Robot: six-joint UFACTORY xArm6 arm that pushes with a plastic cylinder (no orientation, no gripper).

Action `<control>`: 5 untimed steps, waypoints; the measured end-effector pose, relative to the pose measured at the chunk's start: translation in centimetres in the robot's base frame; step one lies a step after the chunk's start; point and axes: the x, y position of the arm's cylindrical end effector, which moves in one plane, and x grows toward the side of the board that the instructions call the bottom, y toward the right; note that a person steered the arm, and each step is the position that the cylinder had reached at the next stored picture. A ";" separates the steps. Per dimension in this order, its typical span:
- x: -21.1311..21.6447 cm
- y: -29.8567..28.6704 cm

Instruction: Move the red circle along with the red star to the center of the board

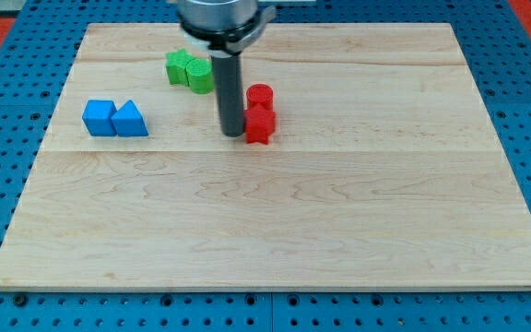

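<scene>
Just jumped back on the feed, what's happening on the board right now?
My tip is down on the board, right against the left side of the red star. The red circle sits just above the star, touching it. Both are in the upper half, a little left of the middle, so they are not yet at the center. Two green blocks lie close together to the upper left of the rod, and two blue blocks sit side by side near the left edge.

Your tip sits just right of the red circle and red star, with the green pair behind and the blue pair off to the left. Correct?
Not quite: the camera view shows my tip just left of the red star block and red circle block. The rest holds.
</scene>
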 end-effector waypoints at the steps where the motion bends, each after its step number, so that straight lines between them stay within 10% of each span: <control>1: -2.0 -0.6; 5: -6.3 3.6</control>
